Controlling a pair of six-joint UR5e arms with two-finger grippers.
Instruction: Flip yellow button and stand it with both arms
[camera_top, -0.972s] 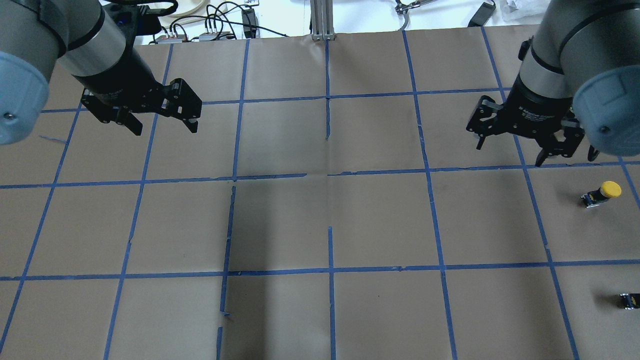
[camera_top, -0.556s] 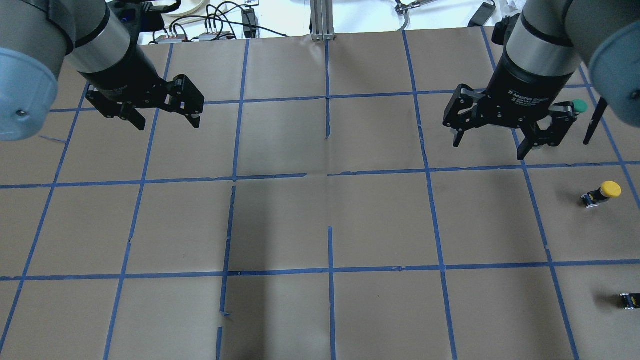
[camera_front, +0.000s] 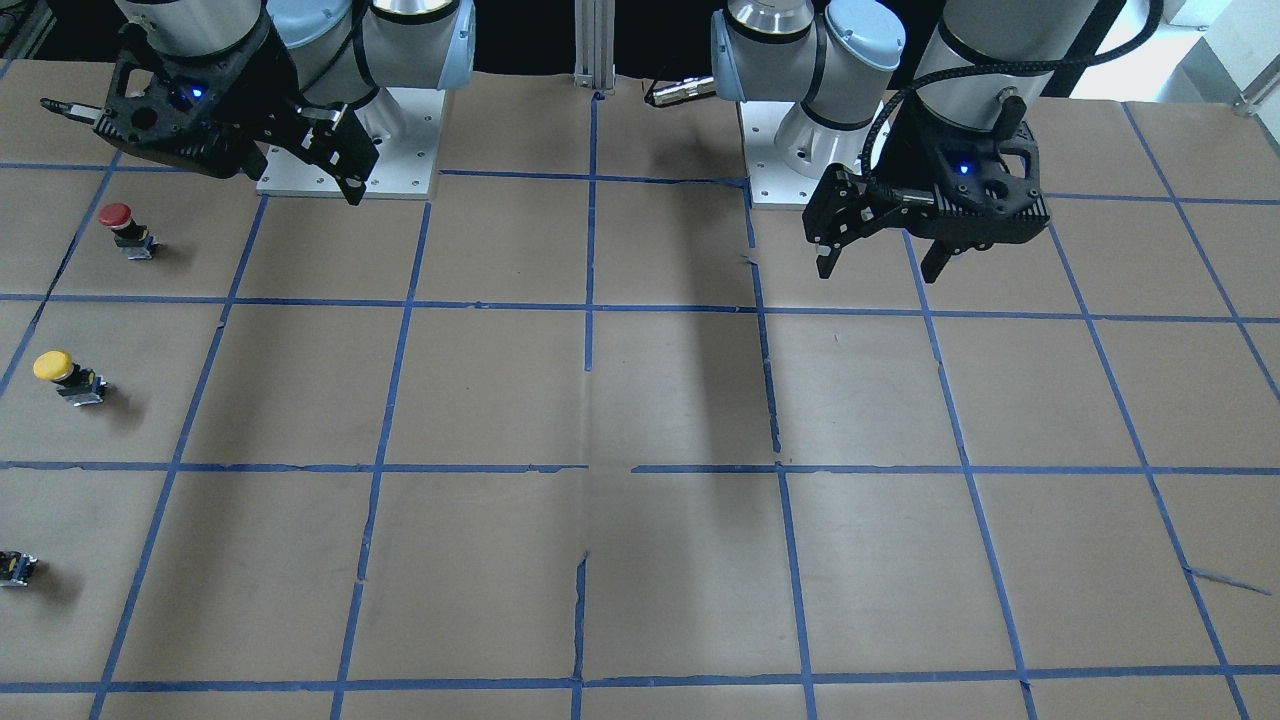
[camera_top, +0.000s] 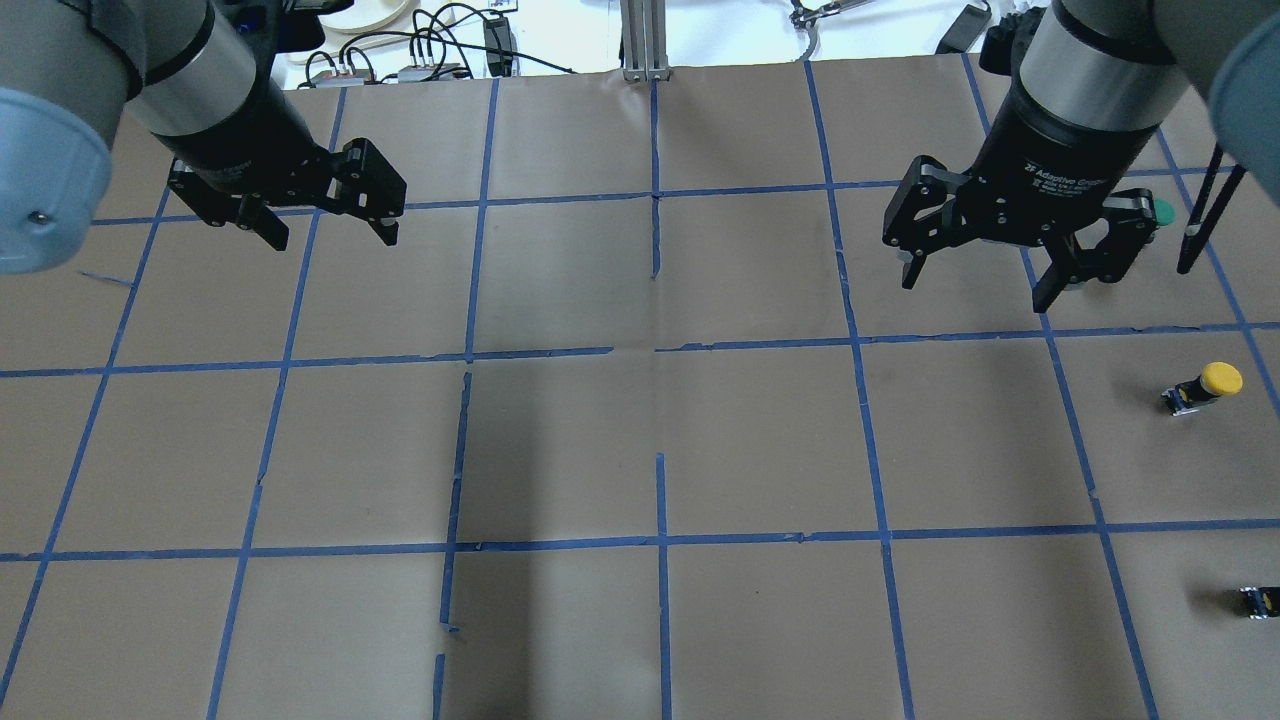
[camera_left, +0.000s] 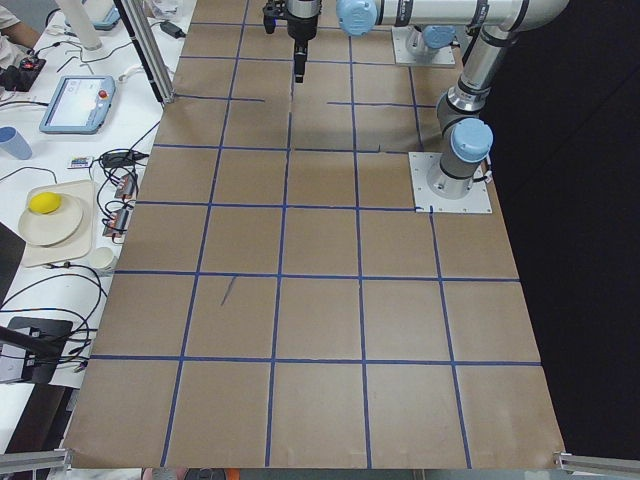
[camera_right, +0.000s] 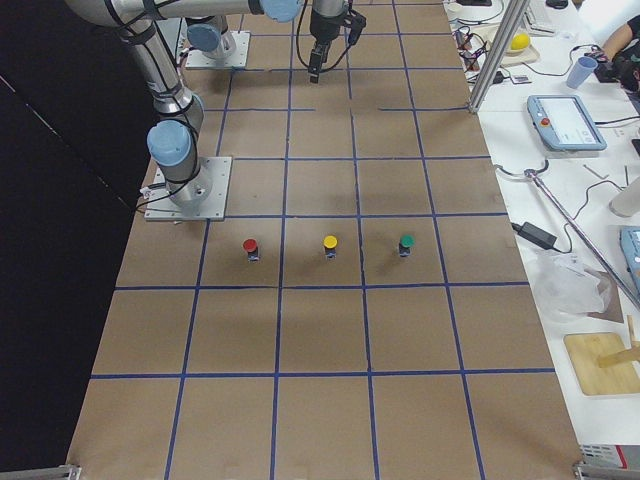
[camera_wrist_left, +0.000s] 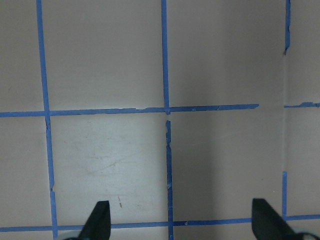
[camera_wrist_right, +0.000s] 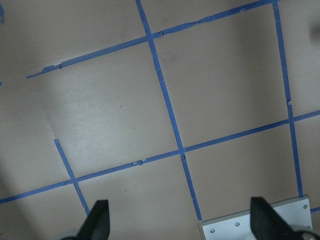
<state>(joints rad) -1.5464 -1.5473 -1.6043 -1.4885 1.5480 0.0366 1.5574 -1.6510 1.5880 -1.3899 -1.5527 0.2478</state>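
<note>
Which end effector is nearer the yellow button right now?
Right. The right end effector hangs beyond and inward of the yellow button; the left end effector is far on the other side.

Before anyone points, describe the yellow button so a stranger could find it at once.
Start at the right arm's base plate. Three buttons sit in a line past it, toward the table end. The yellow button is the middle one, between the red button and green button.

- Red-capped button (camera_front: 117, 222) sits on the brown paper table cover (camera_top: 560, 440), which is taped into a blue grid.
- Green-capped button (camera_right: 406, 243) sits in line with it, well apart.
- Capless switch block (camera_front: 15, 567) sits at the table's edge.
- Teach pendant (camera_left: 78, 103) lies on the white side bench.
</note>
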